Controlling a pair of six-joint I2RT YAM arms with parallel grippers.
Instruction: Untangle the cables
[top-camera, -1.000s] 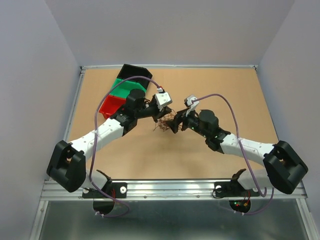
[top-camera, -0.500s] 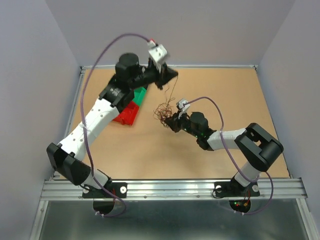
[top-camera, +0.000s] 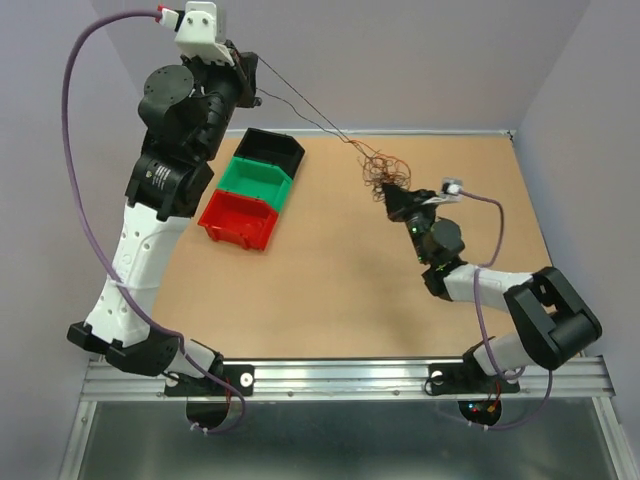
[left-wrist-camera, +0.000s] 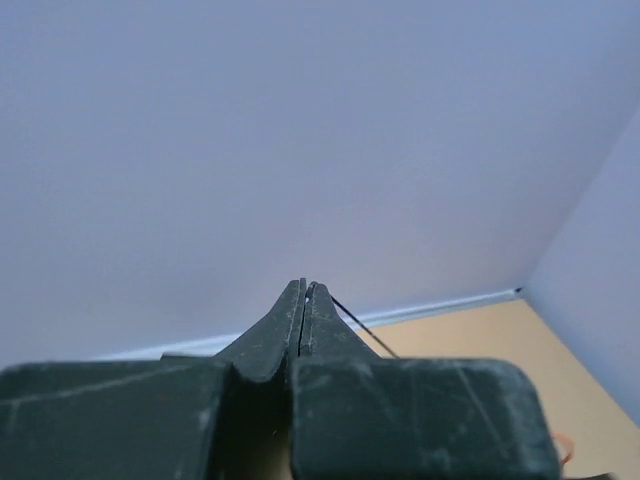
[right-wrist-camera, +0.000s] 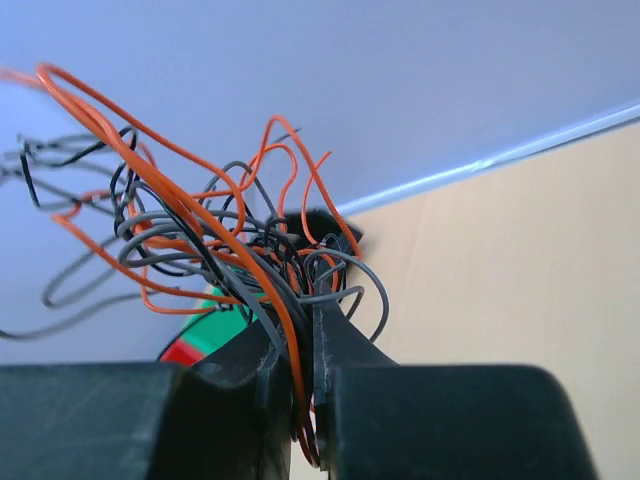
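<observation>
The cables (top-camera: 381, 167) are a wiry bunch of orange, black and grey wires hanging above the table's far middle. My right gripper (top-camera: 389, 192) is shut on the bunch from below. In the right wrist view the wires (right-wrist-camera: 200, 225) fan out above the closed jaws (right-wrist-camera: 303, 325), with orange and black strands pinched between them. My left gripper (top-camera: 252, 78) is raised high at the far left and shut on two thin strands of wire (top-camera: 305, 112). They stretch down to the bunch. In the left wrist view one (left-wrist-camera: 358, 327) leaves the closed fingertips (left-wrist-camera: 305, 290).
Three plastic bins stand in a row at the far left of the table: black (top-camera: 270, 148), green (top-camera: 258, 180) and red (top-camera: 238, 216). The left arm's lilac cable (top-camera: 85, 160) loops out to the left. A raised metal rim (top-camera: 420, 131) bounds the tabletop.
My right gripper closed on the bunch and carried it right and toward the back. The left arm swung up and to the far left, drawing two thin strands of wire out.
</observation>
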